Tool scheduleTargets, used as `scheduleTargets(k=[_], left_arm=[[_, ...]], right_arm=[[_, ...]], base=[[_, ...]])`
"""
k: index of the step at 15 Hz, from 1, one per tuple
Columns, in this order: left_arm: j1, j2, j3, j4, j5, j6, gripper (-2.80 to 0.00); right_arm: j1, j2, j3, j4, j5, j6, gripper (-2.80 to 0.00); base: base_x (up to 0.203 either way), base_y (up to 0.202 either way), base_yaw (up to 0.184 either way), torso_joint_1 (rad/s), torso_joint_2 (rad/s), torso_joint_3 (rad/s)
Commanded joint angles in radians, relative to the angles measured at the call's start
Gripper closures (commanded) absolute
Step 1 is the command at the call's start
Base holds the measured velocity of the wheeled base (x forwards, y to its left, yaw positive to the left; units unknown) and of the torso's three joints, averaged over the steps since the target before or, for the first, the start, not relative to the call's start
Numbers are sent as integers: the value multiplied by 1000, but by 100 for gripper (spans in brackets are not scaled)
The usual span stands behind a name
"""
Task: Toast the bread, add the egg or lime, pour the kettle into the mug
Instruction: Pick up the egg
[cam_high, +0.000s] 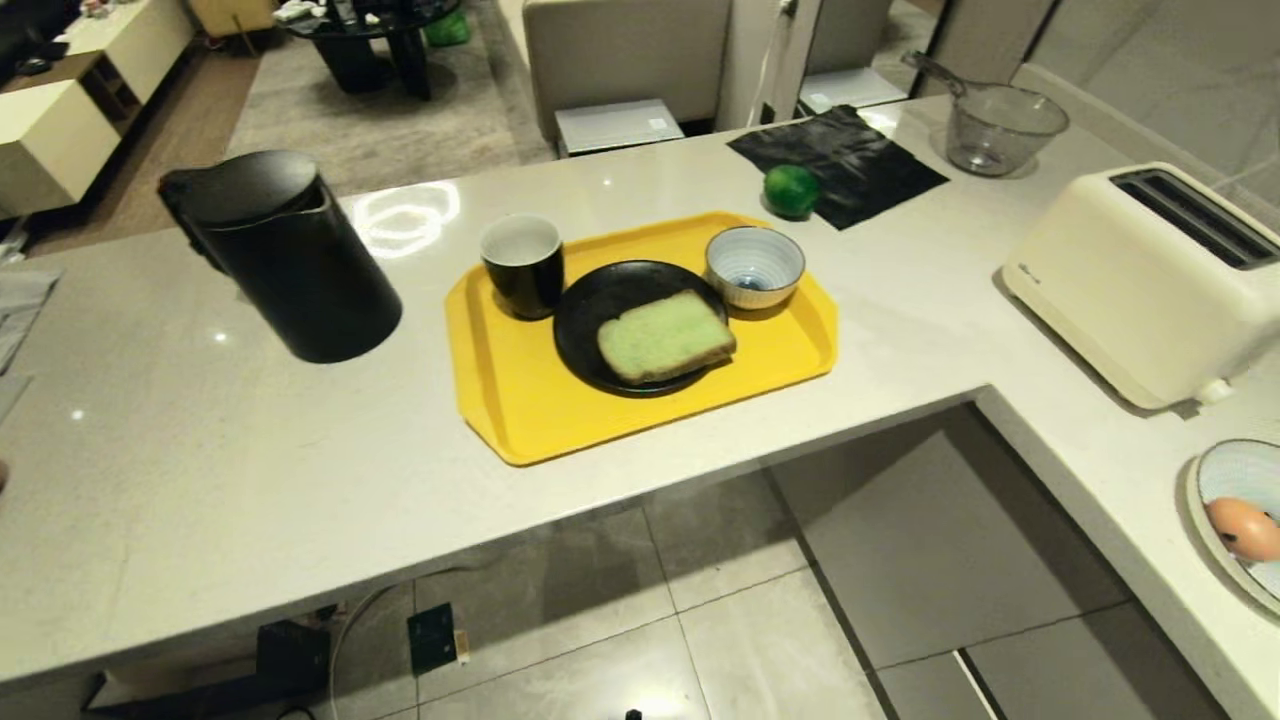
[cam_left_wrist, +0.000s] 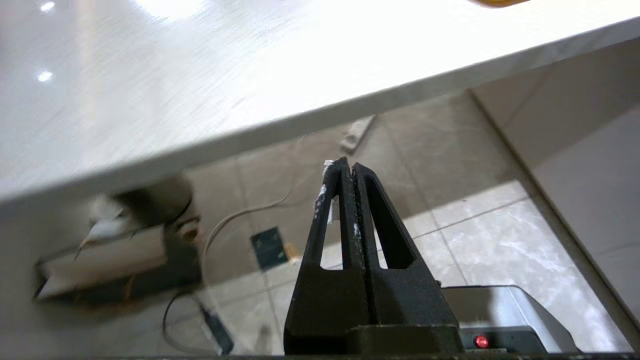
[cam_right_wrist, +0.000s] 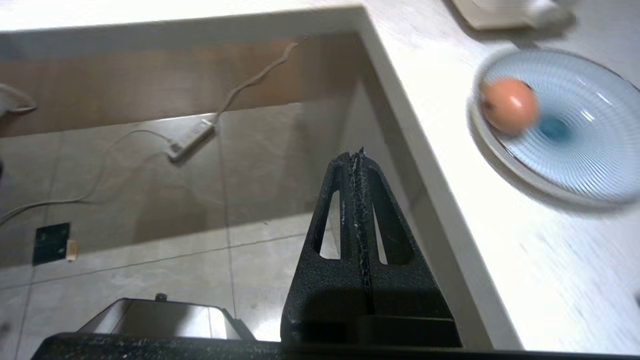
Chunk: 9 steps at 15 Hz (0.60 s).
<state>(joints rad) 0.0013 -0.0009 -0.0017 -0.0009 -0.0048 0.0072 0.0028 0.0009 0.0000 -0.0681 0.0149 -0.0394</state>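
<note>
The bread (cam_high: 665, 338), pale green with a brown crust, lies on a black plate (cam_high: 590, 310) on a yellow tray (cam_high: 520, 400). The black mug (cam_high: 523, 265) stands on the tray's far left. The black kettle (cam_high: 285, 255) stands left of the tray. The lime (cam_high: 791, 190) rests on the counter beside a black cloth. The egg (cam_high: 1243, 528) (cam_right_wrist: 507, 105) lies in a blue plate (cam_right_wrist: 590, 150) at the right counter's near end. Neither arm shows in the head view. My left gripper (cam_left_wrist: 347, 165) and right gripper (cam_right_wrist: 356, 154) hang shut and empty over the floor, below the counter edge.
A cream toaster (cam_high: 1150, 280) stands on the right counter. A blue-and-white striped bowl (cam_high: 754, 266) sits on the tray. A glass measuring jug (cam_high: 995, 125) is at the far right corner. A black cloth (cam_high: 850, 165) lies behind the tray. Cables and a power strip (cam_right_wrist: 192, 140) lie on the floor.
</note>
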Motion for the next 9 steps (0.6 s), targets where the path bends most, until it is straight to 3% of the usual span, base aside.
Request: scheduleTargets(k=[1,9], left_arm=[[0,1,0,1,0,0,0],[0,1,0,-1,0,0,0]], right_arm=[[0,2,28,-1,0,-1,0],[0,2,28,0,0,-1,0]], base=[[-2,9,-173,2,-2,0],[1,9,-171,3,4,2]])
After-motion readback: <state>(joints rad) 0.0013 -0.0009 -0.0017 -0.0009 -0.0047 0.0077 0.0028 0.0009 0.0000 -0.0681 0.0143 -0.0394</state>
